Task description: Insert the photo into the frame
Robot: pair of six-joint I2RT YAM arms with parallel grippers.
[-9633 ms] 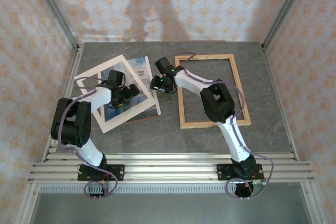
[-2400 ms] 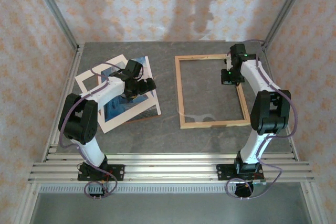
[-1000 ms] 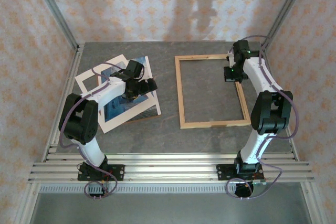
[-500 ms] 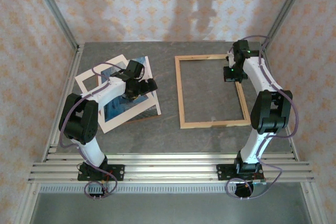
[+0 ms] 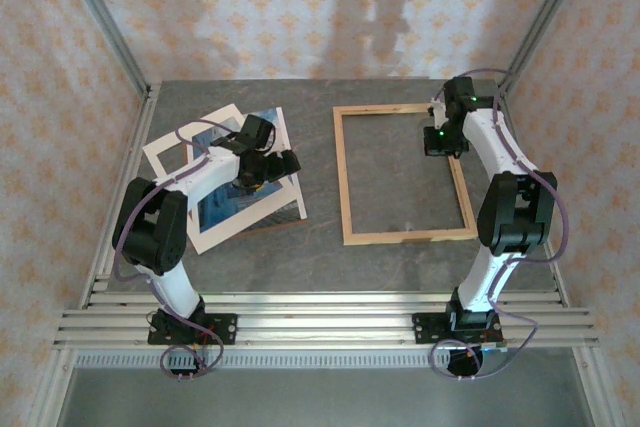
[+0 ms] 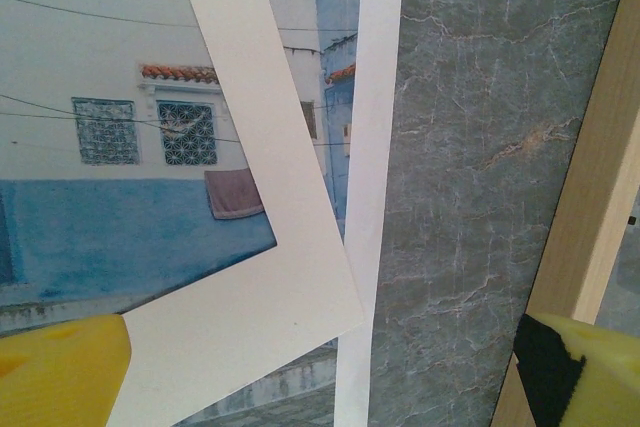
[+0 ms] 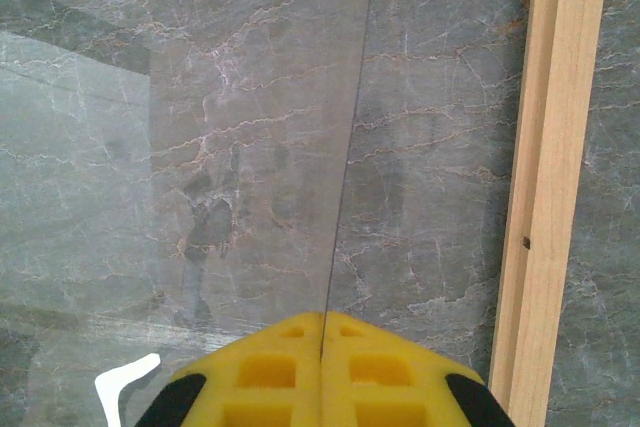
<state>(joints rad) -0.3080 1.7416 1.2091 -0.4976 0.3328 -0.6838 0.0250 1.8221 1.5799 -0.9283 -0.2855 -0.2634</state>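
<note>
The photo (image 5: 228,203), a white building over blue, lies at the left under a tilted cream mat (image 5: 172,151). My left gripper (image 5: 272,164) hangs open above the mat's right corner. In the left wrist view its yellow fingertips (image 6: 60,372) straddle the mat corner (image 6: 270,292), with the photo (image 6: 110,97) beneath and nothing held. The light wooden frame (image 5: 346,182) lies at the right. My right gripper (image 5: 438,143) is over its far right part, shut (image 7: 322,315) on the edge of a clear pane (image 7: 240,127), beside the frame's bar (image 7: 550,147).
A brown backing board (image 5: 272,226) peeks out under the mat's near edge. The grey marble table (image 5: 400,257) is bounded by metal posts and patterned walls. A rail (image 5: 320,322) carrying both arm bases runs along the near edge.
My right arm swung from the frame's left side to its far right part. The left gripper shifted right across the mat. Over the last second nothing visibly moved.
</note>
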